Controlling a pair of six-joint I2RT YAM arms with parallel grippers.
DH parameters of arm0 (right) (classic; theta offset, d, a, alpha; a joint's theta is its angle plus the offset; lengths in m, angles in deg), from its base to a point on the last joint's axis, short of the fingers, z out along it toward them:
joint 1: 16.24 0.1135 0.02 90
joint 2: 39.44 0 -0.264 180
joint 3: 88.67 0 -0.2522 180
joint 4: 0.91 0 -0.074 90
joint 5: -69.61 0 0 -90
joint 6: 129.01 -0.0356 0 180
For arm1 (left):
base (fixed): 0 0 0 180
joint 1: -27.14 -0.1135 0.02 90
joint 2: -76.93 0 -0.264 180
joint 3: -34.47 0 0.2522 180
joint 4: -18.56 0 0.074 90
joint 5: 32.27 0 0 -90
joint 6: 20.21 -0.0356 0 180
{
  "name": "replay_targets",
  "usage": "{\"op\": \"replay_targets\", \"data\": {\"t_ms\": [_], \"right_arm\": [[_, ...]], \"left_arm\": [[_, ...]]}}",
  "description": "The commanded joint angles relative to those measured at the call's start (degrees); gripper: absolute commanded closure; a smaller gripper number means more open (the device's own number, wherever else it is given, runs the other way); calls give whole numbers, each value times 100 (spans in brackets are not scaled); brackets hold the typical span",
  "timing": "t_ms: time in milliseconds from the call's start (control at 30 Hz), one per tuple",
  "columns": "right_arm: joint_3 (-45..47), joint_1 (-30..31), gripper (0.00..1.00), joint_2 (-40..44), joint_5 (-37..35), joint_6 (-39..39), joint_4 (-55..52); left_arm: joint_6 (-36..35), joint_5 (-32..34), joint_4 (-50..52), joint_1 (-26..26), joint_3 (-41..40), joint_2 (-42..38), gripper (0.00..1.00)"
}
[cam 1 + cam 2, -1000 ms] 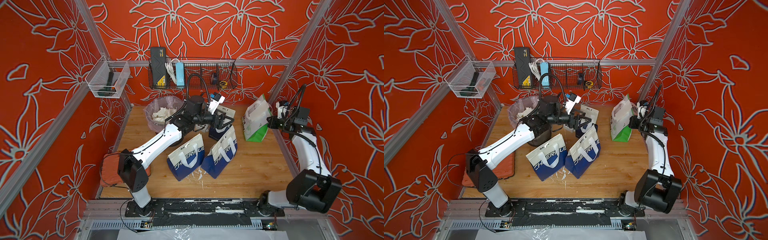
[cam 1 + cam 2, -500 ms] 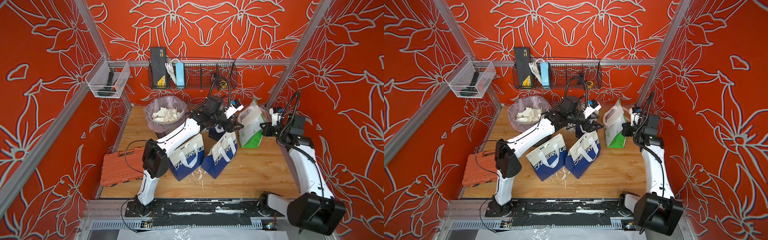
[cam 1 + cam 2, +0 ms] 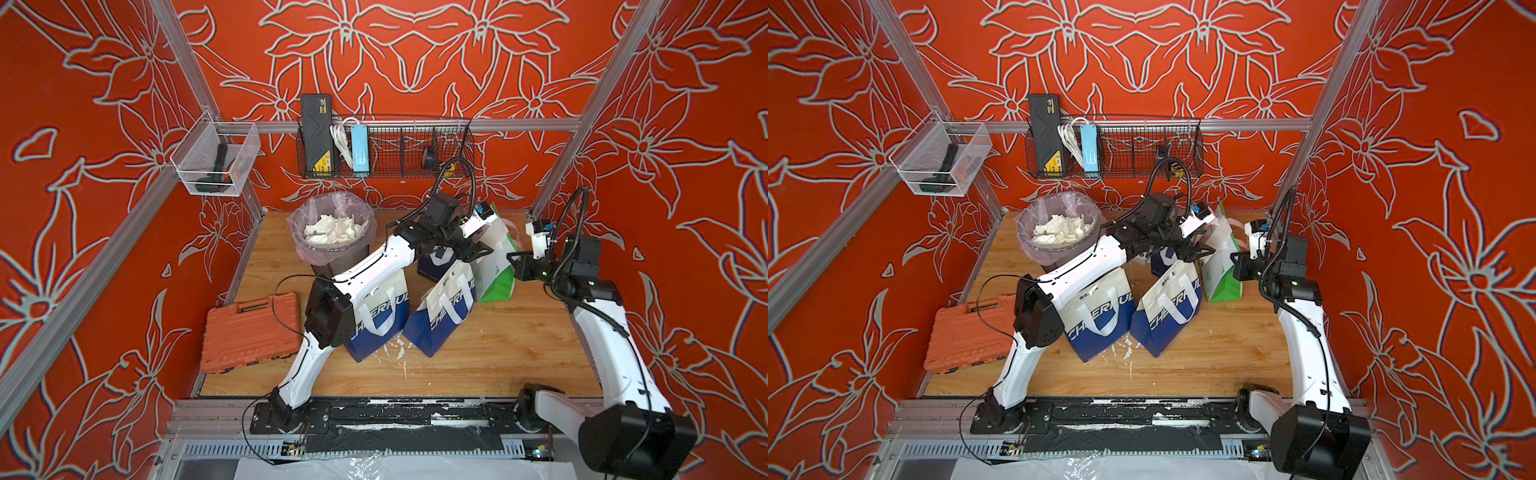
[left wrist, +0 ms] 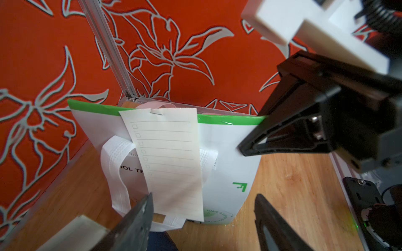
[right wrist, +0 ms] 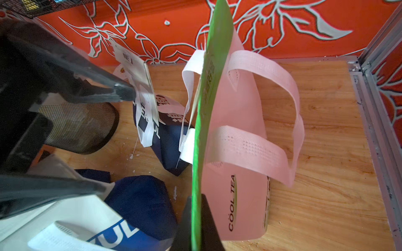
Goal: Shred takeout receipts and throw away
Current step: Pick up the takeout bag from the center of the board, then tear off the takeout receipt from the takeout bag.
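Left gripper, jaws apart, has swung to the lined white paper receipt on the green-rimmed white bag the right gripper clamps; pulling seems next.

Paper bags, four: three blue-and-white bags and one green-and-white bag. One receipt slip clearly visible; any others cannot be confirmed. One waste bin, its white paper scraps too many to count. One orange tool case. Wall baskets, two: one black wire basket, one white mesh basket. Two robot arms.
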Motion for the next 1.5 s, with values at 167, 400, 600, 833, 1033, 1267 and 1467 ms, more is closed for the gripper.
{"op": "replay_targets", "data": {"t_ms": [167, 400, 600, 833, 1033, 1267, 1467], "right_arm": [[166, 183, 100, 196, 274, 182, 72], [157, 331, 100, 230, 201, 418, -36], [122, 494, 100, 249, 116, 546, -104], [140, 632, 100, 301, 35, 643, -166], [69, 688, 100, 290, 55, 779, -287], [52, 739, 100, 287, 214, 901, -382], [29, 743, 100, 254, 162, 959, -446]], "left_arm": [[119, 208, -417, 9, 175, 307, 29], [332, 290, -736, 26, 198, 413, 30], [466, 362, -762, 35, 273, 537, 30], [403, 1021, -654, 46, 284, 530, 37], [452, 973, -772, 40, 320, 543, 50], [563, 660, -917, 50, 334, 585, 62], [528, 706, -952, 44, 325, 548, 79]]}}
